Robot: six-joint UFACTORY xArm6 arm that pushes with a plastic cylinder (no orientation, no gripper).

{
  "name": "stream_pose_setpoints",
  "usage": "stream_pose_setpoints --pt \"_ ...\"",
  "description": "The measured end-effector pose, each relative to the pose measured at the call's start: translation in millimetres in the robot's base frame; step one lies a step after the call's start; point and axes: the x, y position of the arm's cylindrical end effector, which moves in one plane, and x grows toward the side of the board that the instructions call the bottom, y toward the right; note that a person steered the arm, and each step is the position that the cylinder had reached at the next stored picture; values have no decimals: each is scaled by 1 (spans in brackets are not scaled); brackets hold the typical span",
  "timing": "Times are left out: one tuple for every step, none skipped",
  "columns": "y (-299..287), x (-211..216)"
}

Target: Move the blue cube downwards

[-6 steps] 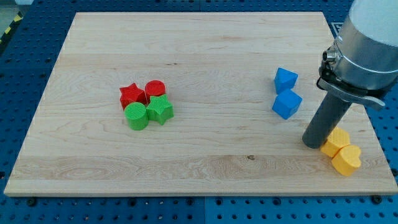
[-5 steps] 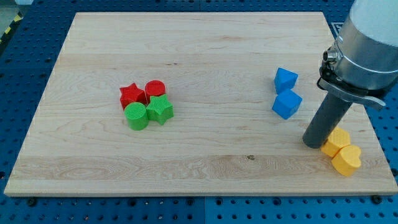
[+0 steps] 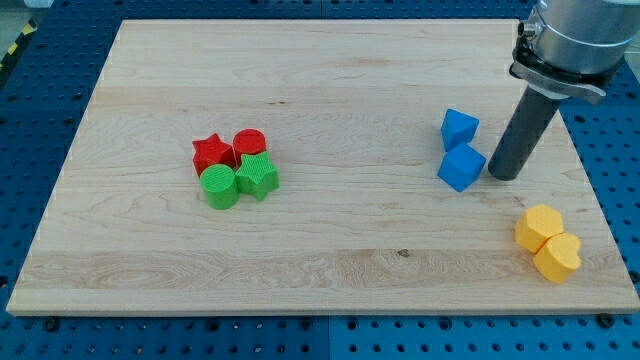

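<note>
Two blue blocks sit at the board's right. The lower one is a blue cube (image 3: 461, 167). The upper blue block (image 3: 459, 129) has an angular shape and touches the cube's top. My tip (image 3: 502, 176) rests on the board just to the right of the blue cube, very close to its right face. Whether they touch I cannot tell.
Two yellow blocks (image 3: 547, 241) sit together at the lower right, below my tip. At the left centre a cluster holds a red star (image 3: 211, 153), a red cylinder (image 3: 249, 143), a green cylinder (image 3: 219, 187) and a green star (image 3: 258, 176). The wooden board (image 3: 300, 90) lies on a blue perforated table.
My tip has moved up the view, away from the yellow blocks, to beside the blue cube. No block has moved.
</note>
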Motion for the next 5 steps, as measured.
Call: stream_pose_setpoints --pt "0 -5" --pt "-13 -26" --pt "-41 -26" --pt "-54 -26" --pt "-54 -26"
